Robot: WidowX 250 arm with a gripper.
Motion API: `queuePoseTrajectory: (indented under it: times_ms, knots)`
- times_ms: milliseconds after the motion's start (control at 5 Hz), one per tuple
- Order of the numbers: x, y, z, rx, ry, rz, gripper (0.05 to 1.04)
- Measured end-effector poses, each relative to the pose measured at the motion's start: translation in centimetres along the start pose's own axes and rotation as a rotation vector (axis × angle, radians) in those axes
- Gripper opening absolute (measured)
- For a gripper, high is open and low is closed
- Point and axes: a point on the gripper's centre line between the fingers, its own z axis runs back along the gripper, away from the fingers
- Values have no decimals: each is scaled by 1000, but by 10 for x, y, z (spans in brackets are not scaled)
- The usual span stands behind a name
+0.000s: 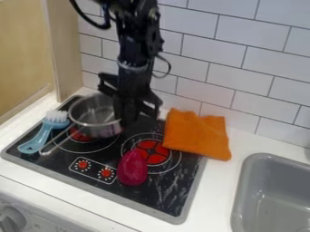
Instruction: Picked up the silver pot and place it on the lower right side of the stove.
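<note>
Can see the black gripper (126, 117) hanging at the right rim of the silver pot (100, 129); cannot tell whether clenched or released. Find that pot near the back left corner of the stovetop (174, 192), handle angled toward the front left, beside a blue brush (40, 137). Farther right, see a crimson oval object (133, 168), then an orange cloth (196, 133) over the right edge, then a gray sink (272, 174)

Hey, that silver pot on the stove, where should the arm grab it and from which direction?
Probably the rim of the silver pot on its right side in the view, coming from above. The pot stands upright with its mouth open, and the gripper is already at that side. The thin handle looks a poorer choice, with the blue brush close beside it.
</note>
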Motion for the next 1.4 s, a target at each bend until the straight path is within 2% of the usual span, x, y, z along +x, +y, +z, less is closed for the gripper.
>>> queuePoseTrajectory:
  times_ms: [400, 600, 1000, 1200, 1400]
  knots:
    - [2, 5, 41, 17, -96, 14, 54]
    - [-2, -19, 66, 8, -136, 3, 54]
    - [-17, -102, 83, -21, -176, -110, 54]
    - [-26, -131, 86, -29, -192, -174, 54]
    - [-36, -151, 75, -30, -169, -227, 54]
